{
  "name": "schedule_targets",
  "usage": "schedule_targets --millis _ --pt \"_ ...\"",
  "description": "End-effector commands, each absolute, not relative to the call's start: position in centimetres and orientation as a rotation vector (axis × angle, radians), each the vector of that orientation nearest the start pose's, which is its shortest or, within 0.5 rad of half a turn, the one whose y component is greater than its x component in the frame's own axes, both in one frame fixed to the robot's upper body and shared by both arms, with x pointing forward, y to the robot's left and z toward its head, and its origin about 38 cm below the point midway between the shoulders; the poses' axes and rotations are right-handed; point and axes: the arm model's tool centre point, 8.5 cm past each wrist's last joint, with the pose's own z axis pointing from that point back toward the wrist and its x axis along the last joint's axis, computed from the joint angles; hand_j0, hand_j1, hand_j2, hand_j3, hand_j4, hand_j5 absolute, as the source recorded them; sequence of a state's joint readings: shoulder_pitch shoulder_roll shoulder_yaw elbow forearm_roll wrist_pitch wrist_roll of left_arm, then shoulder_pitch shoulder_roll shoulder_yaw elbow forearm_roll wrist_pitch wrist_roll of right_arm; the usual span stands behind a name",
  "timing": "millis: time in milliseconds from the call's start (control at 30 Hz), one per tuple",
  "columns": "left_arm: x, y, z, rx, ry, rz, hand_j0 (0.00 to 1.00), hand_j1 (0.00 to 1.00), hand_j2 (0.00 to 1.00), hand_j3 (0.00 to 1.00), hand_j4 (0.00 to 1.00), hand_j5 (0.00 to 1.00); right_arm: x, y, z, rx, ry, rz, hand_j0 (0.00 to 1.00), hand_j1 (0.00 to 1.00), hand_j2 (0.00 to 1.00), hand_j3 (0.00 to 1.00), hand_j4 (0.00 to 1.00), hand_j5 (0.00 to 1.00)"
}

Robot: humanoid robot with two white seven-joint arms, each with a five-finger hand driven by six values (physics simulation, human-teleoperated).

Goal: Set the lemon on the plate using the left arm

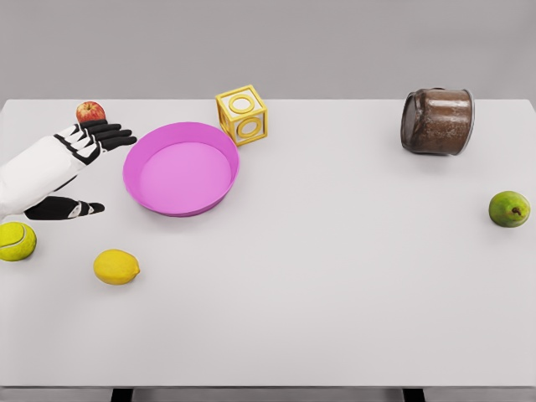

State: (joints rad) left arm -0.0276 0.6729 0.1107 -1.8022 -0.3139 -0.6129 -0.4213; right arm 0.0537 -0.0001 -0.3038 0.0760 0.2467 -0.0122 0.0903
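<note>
The yellow lemon (116,267) lies on the white table near the front left. A pink plate (181,167) with a raised rim sits behind and to the right of it. My left hand (88,167) hovers left of the plate, above and behind the lemon, its black fingers spread and its thumb pointing right. It holds nothing. The right arm does not show.
A red apple (90,111) sits just behind my left hand. A tennis ball (16,241) lies at the left edge, a yellow letter cube (242,115) behind the plate. A brown jar (436,121) on its side and a green pear (509,208) are at the far right.
</note>
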Motion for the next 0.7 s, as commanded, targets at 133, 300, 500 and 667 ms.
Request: schedule_targets --millis 133,300,500,667 --pt "33.7 34.5 23.8 0.537 -1.859 -1.57 1.0 1.0 1.0 1.0 1.0 1.0 -5.8 -25.6 -25.8 0.022 0.11 -0.067 1.0 1.0 1.0 1.0 1.0 1.0" --pt "33.6 35.6 24.7 0.578 -1.822 -1.608 1.0 1.0 1.0 1.0 1.0 1.0 -5.8 -25.6 -25.8 0.022 0.11 -0.067 1.0 1.0 1.0 1.0 1.0 1.0" --pt "35.6 37.1 24.8 0.533 -1.656 -1.751 1.0 1.0 1.0 1.0 1.0 1.0 -5.8 -25.6 -25.8 0.022 0.108 -0.067 1.0 1.0 1.0 1.0 1.0 1.0" --pt "36.2 35.3 25.1 0.239 -1.57 -1.889 1.0 1.0 1.0 1.0 1.0 1.0 -5.8 -25.6 -25.8 0.022 0.11 -0.067 1.0 1.0 1.0 1.0 1.0 1.0"
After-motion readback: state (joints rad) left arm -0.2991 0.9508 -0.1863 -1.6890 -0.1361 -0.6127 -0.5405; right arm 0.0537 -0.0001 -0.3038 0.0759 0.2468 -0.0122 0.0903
